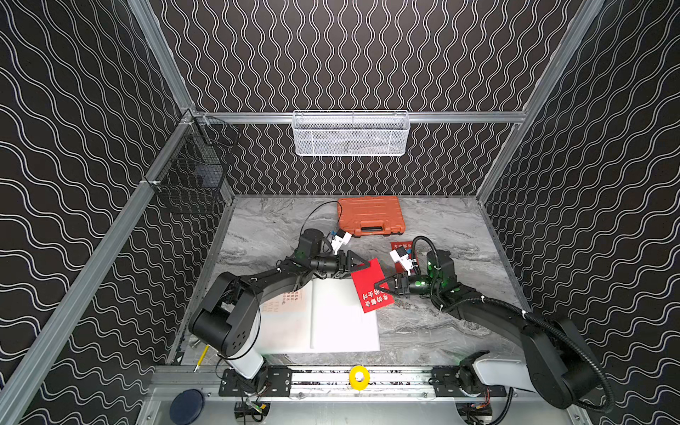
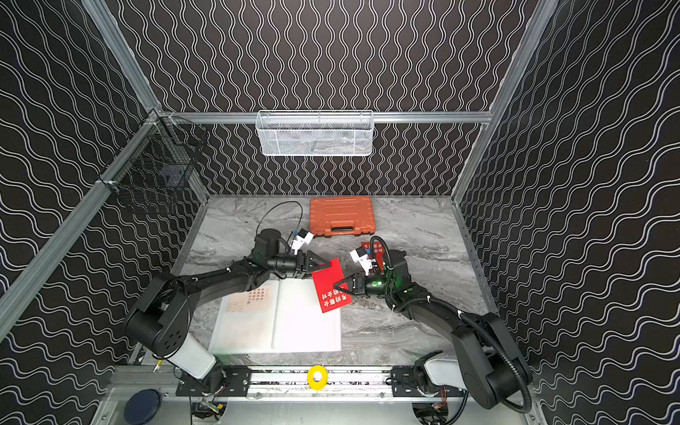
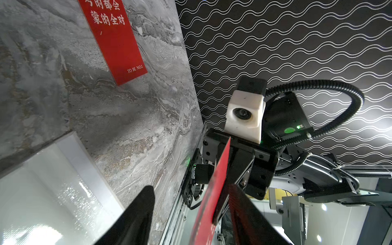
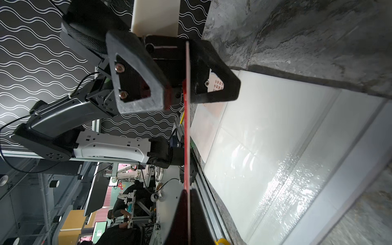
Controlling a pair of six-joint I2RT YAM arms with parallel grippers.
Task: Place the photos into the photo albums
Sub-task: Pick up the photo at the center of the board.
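The photo album (image 1: 342,323) (image 2: 301,323) lies open on the marble table, its white pages glossy. A cream photo (image 1: 290,300) shows on its left page. My right gripper (image 1: 379,286) (image 4: 187,195) is shut on a red photo (image 1: 369,285) (image 2: 329,285) with white characters, held tilted above the album's far right corner. My left gripper (image 1: 362,268) (image 3: 191,186) is open, with its fingers on either side of that photo's far edge (image 3: 216,182). One finger stands well clear of it. Another red photo (image 1: 401,247) (image 3: 114,42) lies on the table behind my right wrist.
An orange tool case (image 1: 369,215) sits at the back of the table. A white mesh basket (image 1: 351,134) hangs on the back wall and a black wire basket (image 1: 191,173) on the left rail. A yellow ring (image 1: 359,376) is on the front rail.
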